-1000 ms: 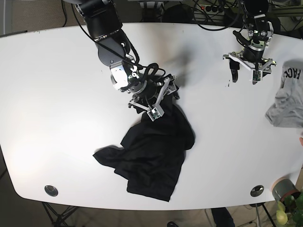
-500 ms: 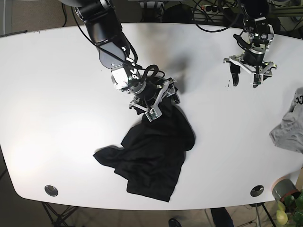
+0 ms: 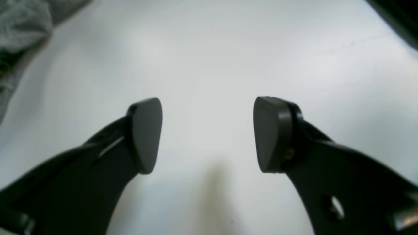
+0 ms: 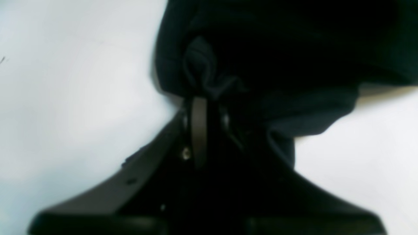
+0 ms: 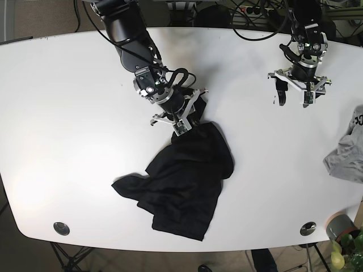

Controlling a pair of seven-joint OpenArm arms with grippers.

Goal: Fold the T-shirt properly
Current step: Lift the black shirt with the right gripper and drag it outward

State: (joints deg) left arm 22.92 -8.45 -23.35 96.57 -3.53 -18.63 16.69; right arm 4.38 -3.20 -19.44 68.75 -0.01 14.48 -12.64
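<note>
A black T-shirt [image 5: 184, 175] lies crumpled on the white table [image 5: 68, 113], spread from the centre toward the front edge. My right gripper [image 5: 184, 122] is at the shirt's upper edge, shut on a bunched fold of the black T-shirt [image 4: 209, 81], as the right wrist view shows. At the back right, my left gripper [image 5: 294, 97] hangs over bare table, far from the shirt. Its fingers [image 3: 145, 133] stand wide apart with nothing between them, the left gripper [image 3: 207, 133] open.
A grey garment [image 5: 346, 153] with dark lettering lies at the table's right edge; grey cloth [image 3: 19, 29] also shows in the left wrist view. Two round grommets [image 5: 61, 228] sit near the front edge. A plant pot [image 5: 340, 226] stands at the front right corner.
My right gripper has closed on the shirt's upper edge, its fingers no longer splayed. The grey garment slid right toward the table edge. The left gripper barely shifted.
</note>
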